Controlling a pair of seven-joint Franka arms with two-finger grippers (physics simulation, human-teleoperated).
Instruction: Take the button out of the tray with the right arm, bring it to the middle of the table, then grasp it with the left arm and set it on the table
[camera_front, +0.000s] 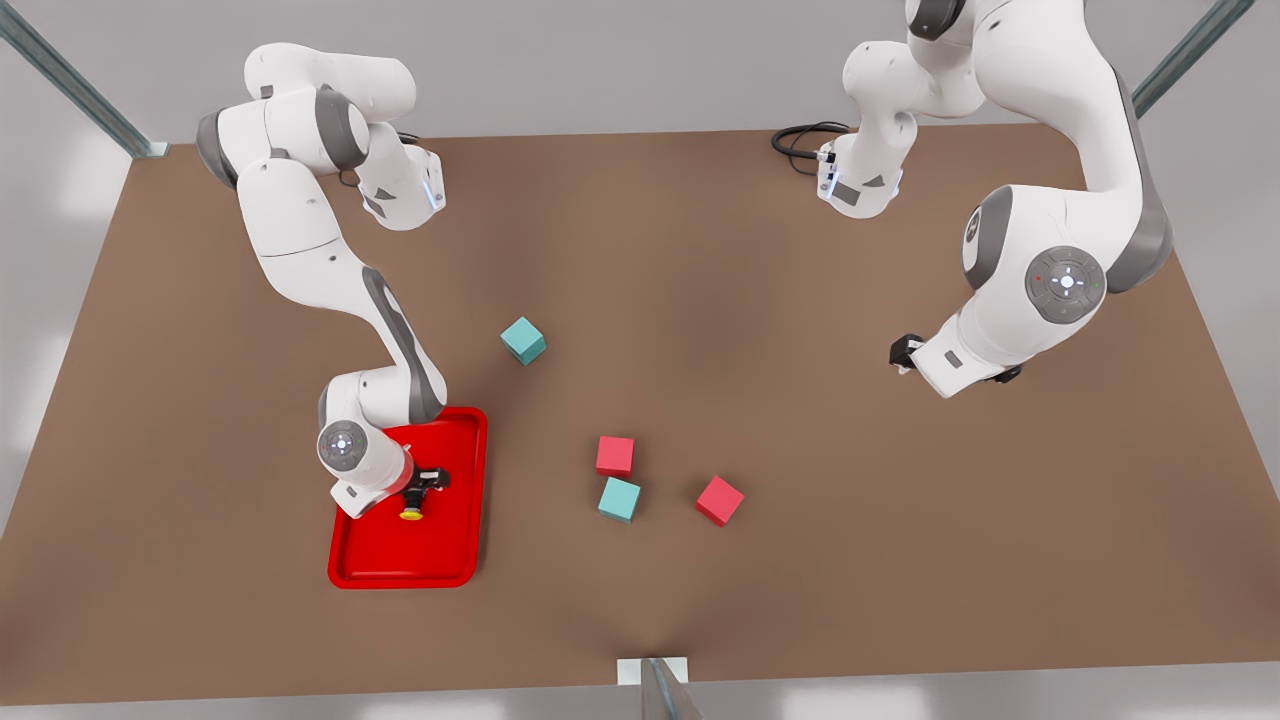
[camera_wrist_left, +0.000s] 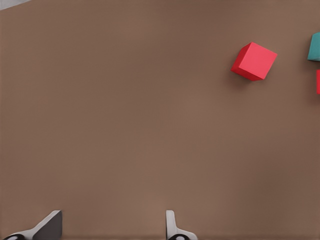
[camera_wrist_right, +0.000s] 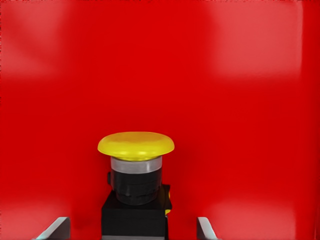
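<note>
Straddling the button (camera_wrist_right: 135, 175) in the tray (camera_front: 460, 560), the right pincer (camera_wrist_right: 132, 227) gapes; the left pincer (camera_wrist_left: 107, 227) hovers open above the worktop (camera_wrist_left: 125, 125).

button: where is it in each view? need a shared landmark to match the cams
Front view: button inside the tray, near the front view's left, at the right tool.
Right wrist view: button centre-low, between the open tool fingers, red tray floor behind.
Left wrist view: not in it; table and a red cube there.
Shared landmark: the red tray, in the front and right wrist views.
</note>
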